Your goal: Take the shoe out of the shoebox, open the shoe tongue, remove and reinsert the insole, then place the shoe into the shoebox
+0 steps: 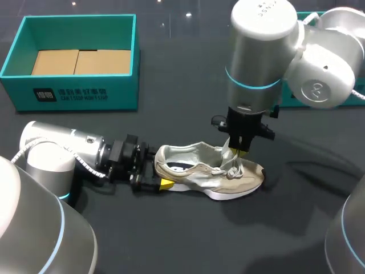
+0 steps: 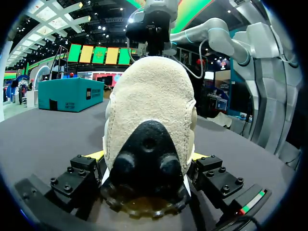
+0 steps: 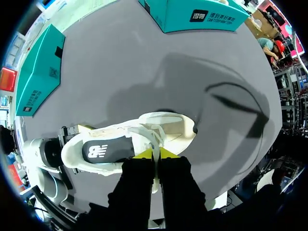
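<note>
A dark grey table (image 1: 171, 80) carries everything; at its far left stands an open teal cardboard shoebox (image 1: 17, 85), well apart from the cream fabric sneaker with a white sole (image 1: 194, 171), which rests sole-down near the table's middle, outside the box; a dark insole (image 3: 103, 150) sits inside it; the left gripper (image 2: 147, 156) lies low along the table, jaws clamped on the sneaker's heel from both sides; the right gripper (image 3: 155, 153) hangs down from above, jaws pinched narrow on the pale tongue (image 1: 227, 153).
</note>
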You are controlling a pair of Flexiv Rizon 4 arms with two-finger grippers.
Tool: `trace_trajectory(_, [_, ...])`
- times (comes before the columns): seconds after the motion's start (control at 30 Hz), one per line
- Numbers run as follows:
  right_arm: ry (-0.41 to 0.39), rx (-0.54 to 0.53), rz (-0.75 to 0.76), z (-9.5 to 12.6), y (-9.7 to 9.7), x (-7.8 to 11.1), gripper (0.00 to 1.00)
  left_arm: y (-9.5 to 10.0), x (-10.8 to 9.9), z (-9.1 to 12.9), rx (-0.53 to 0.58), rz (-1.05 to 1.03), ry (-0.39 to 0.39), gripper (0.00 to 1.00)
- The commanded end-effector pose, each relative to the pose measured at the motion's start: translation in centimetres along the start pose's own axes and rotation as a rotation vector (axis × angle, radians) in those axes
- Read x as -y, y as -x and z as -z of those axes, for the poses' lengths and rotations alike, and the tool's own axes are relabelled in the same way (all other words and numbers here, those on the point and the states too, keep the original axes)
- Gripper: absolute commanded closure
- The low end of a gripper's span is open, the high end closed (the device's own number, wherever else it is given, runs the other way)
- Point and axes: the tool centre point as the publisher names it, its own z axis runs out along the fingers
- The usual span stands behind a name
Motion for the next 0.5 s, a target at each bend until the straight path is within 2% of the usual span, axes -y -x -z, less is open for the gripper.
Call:
trace_trajectory(0.03, [-0.004,-0.102,0.008,-0.6,1.9,0.0,1.0,0.2,-0.2,0.1,0.0,0.0,0.001,1.0])
trace_trajectory(0.5, [0.007,-0.149,0.03,-2.6,3.6,-0.5,1.0,0.2,-0.2,0.1,0.0,0.0,0.001,1.0])
